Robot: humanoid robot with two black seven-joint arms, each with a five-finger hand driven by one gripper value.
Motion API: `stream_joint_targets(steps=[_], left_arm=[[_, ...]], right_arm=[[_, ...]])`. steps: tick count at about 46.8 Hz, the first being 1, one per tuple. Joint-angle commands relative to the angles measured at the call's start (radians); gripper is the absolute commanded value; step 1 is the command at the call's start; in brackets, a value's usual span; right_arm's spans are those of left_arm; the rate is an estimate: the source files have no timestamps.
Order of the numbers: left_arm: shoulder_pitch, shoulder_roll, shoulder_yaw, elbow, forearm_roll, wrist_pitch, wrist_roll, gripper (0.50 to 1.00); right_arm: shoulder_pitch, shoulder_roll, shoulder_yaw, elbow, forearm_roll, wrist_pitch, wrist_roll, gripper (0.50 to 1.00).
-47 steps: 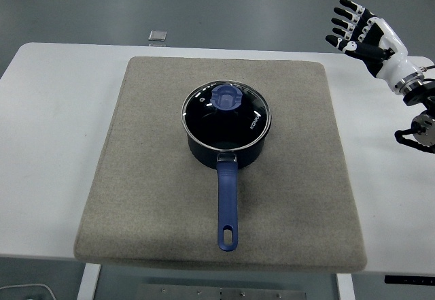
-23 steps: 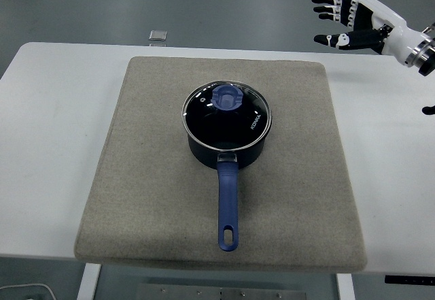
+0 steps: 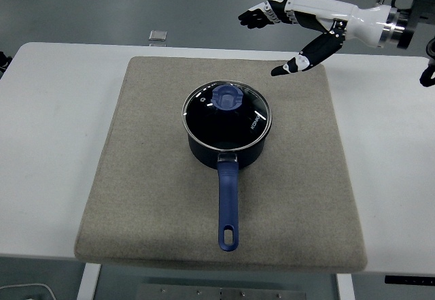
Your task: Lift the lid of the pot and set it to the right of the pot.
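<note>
A dark blue pot (image 3: 228, 145) stands in the middle of a grey mat (image 3: 149, 177), its long blue handle (image 3: 228, 205) pointing toward the near edge. A glass lid (image 3: 253, 118) with a blue knob (image 3: 226, 98) sits on it. My right hand (image 3: 268, 41) reaches in from the upper right, open, with thumb and fingers spread wide. It hovers above the mat's far edge, up and to the right of the lid, touching nothing. The left arm is out of view.
The mat covers most of the white table (image 3: 47, 130). A small grey square object (image 3: 158, 36) lies at the table's far edge, left of the hand. Bare mat lies to the right of the pot.
My right hand has swept in from beyond the table's far right corner leftward, ending over the mat's far edge close to the pot. Pot and lid have not moved.
</note>
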Motion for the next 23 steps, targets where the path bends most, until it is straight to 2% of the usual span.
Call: stream_joint_targets(steps=[1,10,23], left_arm=[[0.000,0.000,0.000,0.000,0.000,0.000,0.000,1.000],[0.000,0.000,0.000,0.000,0.000,0.000,0.000,1.000],[0.000,0.000,0.000,0.000,0.000,0.000,0.000,1.000]], right_arm=[[0.038,0.006,-0.001,0.013,-0.043,0.000,0.000,0.907],[0.084,0.014,0.004,0.048,-0.136,0.000,0.000,0.907],[0.115,0.006,-0.001,0.163,-0.282,0.001,0.000,0.907]])
